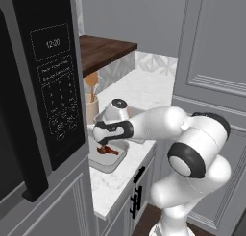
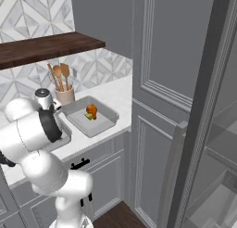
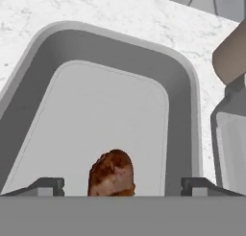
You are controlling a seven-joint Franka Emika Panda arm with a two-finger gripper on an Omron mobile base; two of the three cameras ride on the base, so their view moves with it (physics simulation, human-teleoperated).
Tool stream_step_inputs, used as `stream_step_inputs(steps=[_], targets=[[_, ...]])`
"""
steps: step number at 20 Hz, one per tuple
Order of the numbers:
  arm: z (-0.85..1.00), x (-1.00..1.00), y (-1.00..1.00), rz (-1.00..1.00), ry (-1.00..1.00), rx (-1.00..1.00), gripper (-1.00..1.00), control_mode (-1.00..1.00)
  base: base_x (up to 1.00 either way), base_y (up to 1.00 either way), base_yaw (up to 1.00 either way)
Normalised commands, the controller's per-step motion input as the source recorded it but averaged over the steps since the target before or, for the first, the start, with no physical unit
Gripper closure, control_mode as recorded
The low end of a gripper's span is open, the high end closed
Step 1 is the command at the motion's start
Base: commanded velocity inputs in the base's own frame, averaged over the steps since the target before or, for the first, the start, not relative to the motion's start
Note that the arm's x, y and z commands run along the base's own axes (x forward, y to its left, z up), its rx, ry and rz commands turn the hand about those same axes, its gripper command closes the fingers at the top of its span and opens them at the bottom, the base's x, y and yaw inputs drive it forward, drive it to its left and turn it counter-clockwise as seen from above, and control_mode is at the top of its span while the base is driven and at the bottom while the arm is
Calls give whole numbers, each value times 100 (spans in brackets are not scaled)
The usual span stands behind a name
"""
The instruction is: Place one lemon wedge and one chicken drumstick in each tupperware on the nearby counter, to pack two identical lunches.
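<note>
With its jaws spread wide, the gripper (image 3: 122, 184) hangs just over the near tupperware (image 1: 109, 164) and pinches nothing: in the hand view the dark reddish-brown drumstick (image 3: 111, 173) sits between the two fingertips (image 3: 47, 185) without either one touching it. From the left base view that drumstick lies on the container's floor, under the hand. The far tupperware (image 2: 104, 109) on the counter (image 2: 115, 95) already holds the orange drumstick (image 2: 92, 110) with a yellow-green lemon wedge (image 2: 88, 116) touching it, so that lunch looks complete. The step in hand seems to be dropping the second drumstick into the near container (it looks released, though whether it has settled is hard to tell). I see no wedge in the near container, so I judge it to lack one. The next move likely calls for lifting the hand straight up, clear of the raised rim, then going after the remaining deep yellow wedge
</note>
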Motion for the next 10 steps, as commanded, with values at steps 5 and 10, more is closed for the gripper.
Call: stream_step_inputs(steps=[5, 10], targets=[[56, -55, -17, -2, -7, 0, -100, -100, 0, 0, 0], [89, -92, -67, -10, -11, 1, -100, -100, 0, 0, 0]])
